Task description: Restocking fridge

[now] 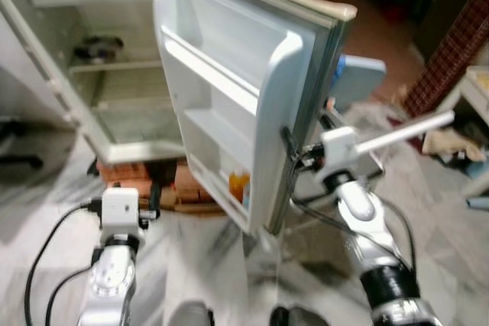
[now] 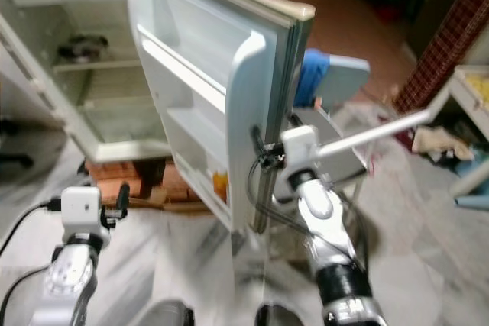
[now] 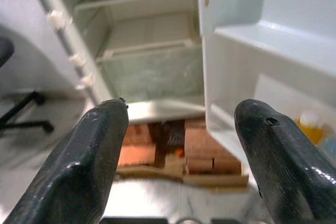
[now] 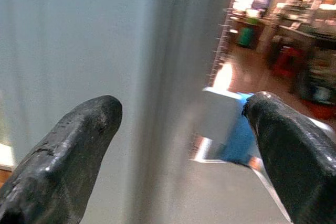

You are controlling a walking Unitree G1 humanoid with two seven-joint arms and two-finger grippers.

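Observation:
The white fridge (image 1: 114,104) stands open, and its door (image 1: 252,89) swings out toward me. The door's shelves hold an orange bottle (image 1: 238,184) low down. A dark bowl (image 1: 98,47) rests on an upper shelf inside. My right gripper (image 1: 293,152) is at the door's free edge, open, its fingers (image 4: 79,135) straddling the edge (image 4: 173,77). Lower left, my left gripper (image 1: 153,198) is open and holds nothing. It points at the fridge's lower compartment (image 3: 152,72) and is well short of it.
The fridge sits on red bricks (image 1: 145,181). A blue and grey chair (image 1: 355,78) stands behind the door, and a white bar (image 1: 405,131) crosses beside my right wrist. A tiled pillar (image 1: 451,51) rises at the right. A black chair base (image 1: 19,159) lies at the left.

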